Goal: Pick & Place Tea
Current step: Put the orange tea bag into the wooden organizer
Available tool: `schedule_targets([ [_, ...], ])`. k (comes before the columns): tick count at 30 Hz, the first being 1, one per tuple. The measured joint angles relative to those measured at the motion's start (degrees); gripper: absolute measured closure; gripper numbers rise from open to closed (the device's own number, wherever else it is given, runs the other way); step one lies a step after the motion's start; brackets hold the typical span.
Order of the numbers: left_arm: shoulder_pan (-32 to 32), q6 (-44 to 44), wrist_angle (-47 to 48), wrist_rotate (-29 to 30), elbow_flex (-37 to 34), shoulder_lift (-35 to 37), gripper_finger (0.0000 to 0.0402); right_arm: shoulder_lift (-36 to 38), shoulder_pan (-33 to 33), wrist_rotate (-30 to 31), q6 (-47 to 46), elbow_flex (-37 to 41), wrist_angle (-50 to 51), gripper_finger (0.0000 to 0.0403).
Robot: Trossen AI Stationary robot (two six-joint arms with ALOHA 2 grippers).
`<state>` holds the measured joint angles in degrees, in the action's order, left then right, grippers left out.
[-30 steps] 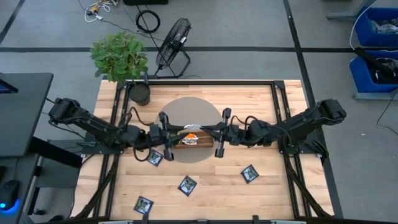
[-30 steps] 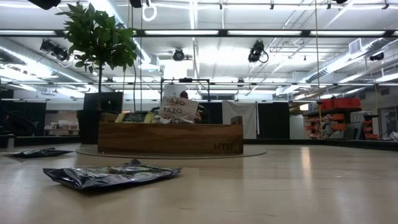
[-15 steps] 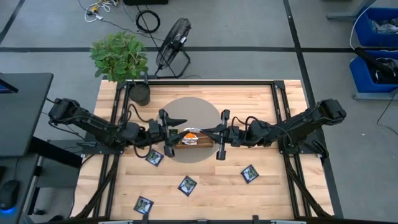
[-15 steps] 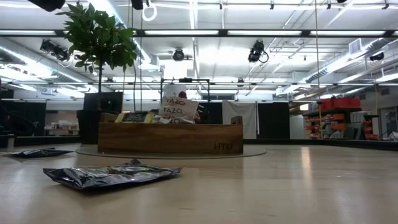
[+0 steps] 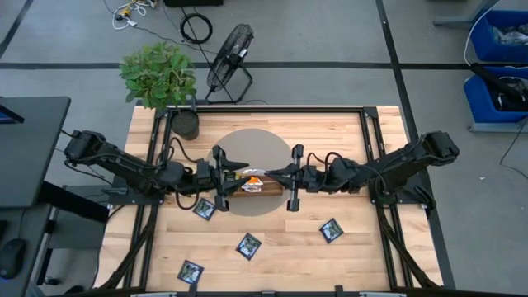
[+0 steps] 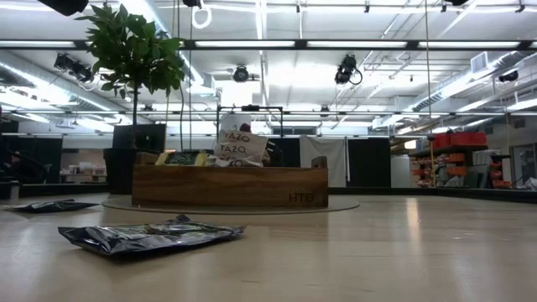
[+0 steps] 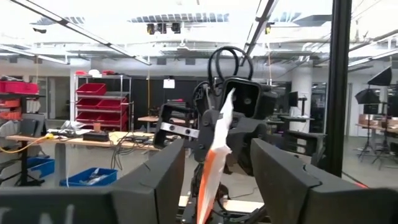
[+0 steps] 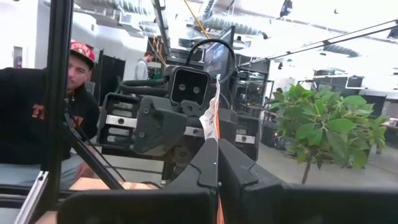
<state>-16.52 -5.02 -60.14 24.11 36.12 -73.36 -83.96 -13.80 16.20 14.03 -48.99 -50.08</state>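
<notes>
An orange-and-white tea sachet hangs above the long wooden tray at the table's middle. My right gripper is shut on it. My left gripper faces it from the table's left, open. Its fingers stand on either side of the sachet with a gap on each side. Several dark navy sachets lie flat on the near half of the table; one shows close in the low view. More sachets stand upright in the tray. My right gripper pinches the orange-and-white sachet between its two fingers, with the sachet's edge sticking out past the fingertips. The fingers come about level from the table's right side. The sachet stands on edge, lifted clear above the tray.
The tray stands on a round grey mat. A potted plant stands at the table's far left corner. Black frame rails run along both sides. A person sits beyond the table in the right wrist view.
My left gripper's fingers have spread apart around the orange-and-white sachet, which stays in my right gripper. Both wrists have turned a little; neither arm has shifted place.
</notes>
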Motion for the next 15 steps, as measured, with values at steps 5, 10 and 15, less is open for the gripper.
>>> schedule_targets([
  [5,1.2,1.7,0.0,-0.1,0.0,0.0,0.024,-0.2,0.5,-0.7,-0.7,0.0,-0.2,0.0403],
  [10,2.3,2.9,0.1,-0.6,0.0,0.0,0.0292,-0.2,0.5,-0.8,-0.7,0.0,0.0,0.0403],
  [15,2.3,1.1,0.5,-1.2,0.0,0.0,0.0364,-0.2,0.5,-0.8,-0.3,0.0,0.0,0.0403],
])
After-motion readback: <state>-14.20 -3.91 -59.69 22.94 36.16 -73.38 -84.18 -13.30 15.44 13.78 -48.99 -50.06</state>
